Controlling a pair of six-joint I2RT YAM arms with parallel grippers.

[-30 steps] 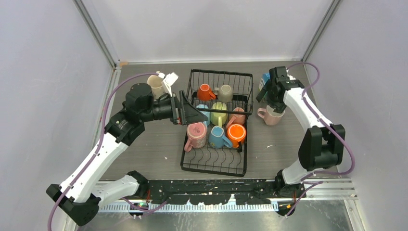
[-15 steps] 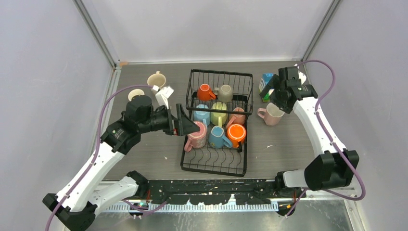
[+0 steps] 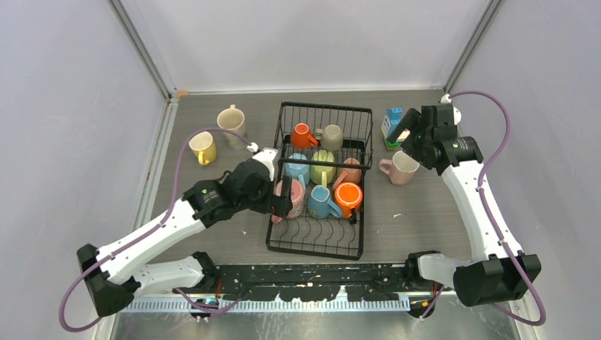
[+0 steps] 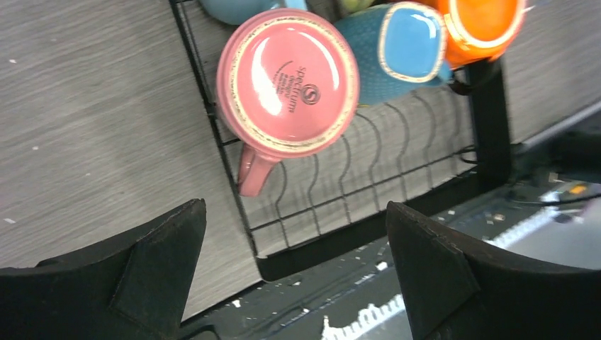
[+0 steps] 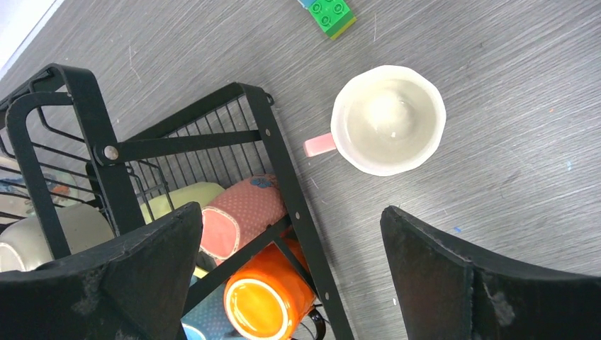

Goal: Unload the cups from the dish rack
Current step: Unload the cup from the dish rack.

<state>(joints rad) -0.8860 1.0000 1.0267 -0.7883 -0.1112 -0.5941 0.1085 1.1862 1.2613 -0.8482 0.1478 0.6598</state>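
On the table (image 3: 404, 234), three cups stood unloaded: cream mug (image 3: 230, 118), yellow mug (image 3: 202, 146), pink-handled mug (image 3: 399, 170). About eight sat in the dish rack (image 3: 314, 253). Left gripper (image 4: 294, 209) hung spread and empty over the upturned pink mug (image 4: 287, 81); right gripper (image 5: 290, 212) was likewise spread and empty.

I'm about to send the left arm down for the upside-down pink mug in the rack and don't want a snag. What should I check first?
1. Left pincer open: ok, fingers spread wide.
2. Lined up with the upturned pink mug: ok sideways; height above it, cannot tell.
3. Room for a finger beside it: not ok, the blue mug lies against its side.
4. Handle free of the dish rack wires: cannot tell, it lies close to the side wire.
5. Right pincer out of the way: ok, open and empty, over by the upright mug on the table beside the rack.
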